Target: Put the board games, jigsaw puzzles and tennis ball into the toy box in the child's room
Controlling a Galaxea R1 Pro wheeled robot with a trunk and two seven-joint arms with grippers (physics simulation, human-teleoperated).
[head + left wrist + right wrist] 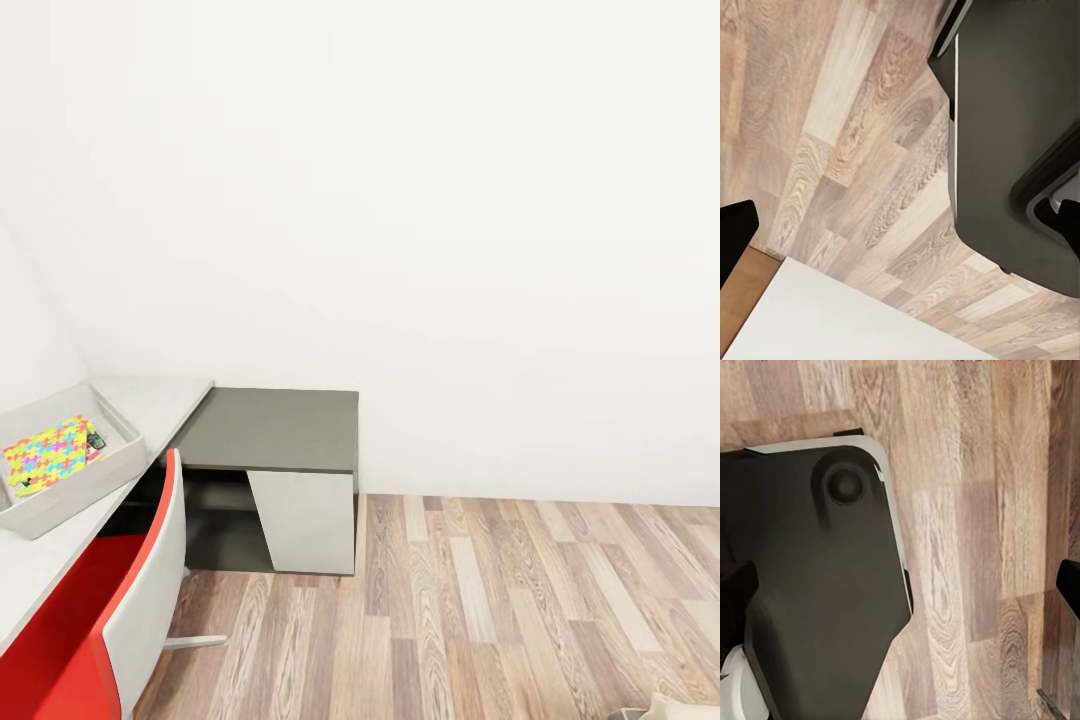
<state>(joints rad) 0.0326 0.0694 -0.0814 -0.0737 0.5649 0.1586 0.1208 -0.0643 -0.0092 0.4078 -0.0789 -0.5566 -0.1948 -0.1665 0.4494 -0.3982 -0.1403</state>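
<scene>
Nearest, both wrist views look down on the wood floor [967,547] and the robot's dark base [817,585]: the left gripper [904,221] and the right gripper [907,585] each show black fingertips at opposite edges of their views, spread wide with nothing between them. In the head view a red and grey chair [120,610] stands at the light grey table [40,570]. Farther back on the tabletop sits the toy box [110,465] with a jigsaw puzzle [50,452] inside; beyond it the dark grey section [270,430] meets the white wall [400,200].
</scene>
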